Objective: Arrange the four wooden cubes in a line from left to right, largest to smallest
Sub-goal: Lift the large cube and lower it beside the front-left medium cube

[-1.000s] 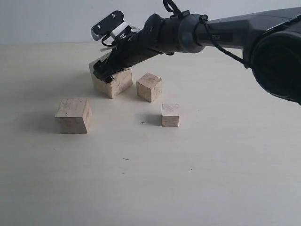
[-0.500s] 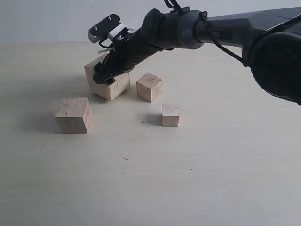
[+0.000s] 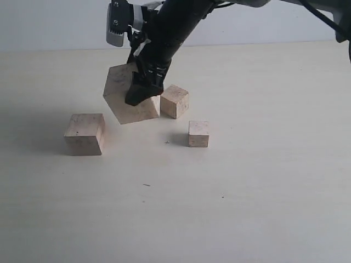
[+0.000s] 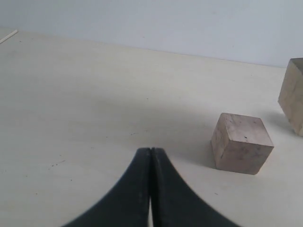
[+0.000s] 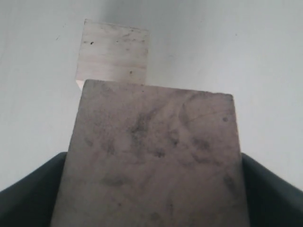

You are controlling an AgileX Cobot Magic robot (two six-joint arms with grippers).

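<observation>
The largest of the four wooden cubes [image 3: 120, 97] hangs tilted just above the table, my right gripper [image 3: 143, 90] shut on it from above. In the right wrist view its smudged face [image 5: 154, 156] fills the space between the dark fingers [image 5: 28, 198]. The second-largest cube [image 3: 85, 133] rests at the left and also shows in the wrist views [image 5: 113, 52] [image 4: 241, 143]. A mid-size cube [image 3: 175, 101] sits just right of the held one, and the smallest cube [image 3: 198, 133] lies in front of it. My left gripper [image 4: 151, 150] is shut and empty, well above the table and out of the exterior view.
The pale table top [image 3: 247, 192] stretches bare across the front and the right. A light wall [image 3: 55, 24] bounds the far edge. The right arm [image 3: 175, 27] reaches down from the top over the middle cubes.
The right gripper has closed on the largest cube and raised it off the table, tipping it onto a corner. The arm has swung upward. The other cubes have not moved.
</observation>
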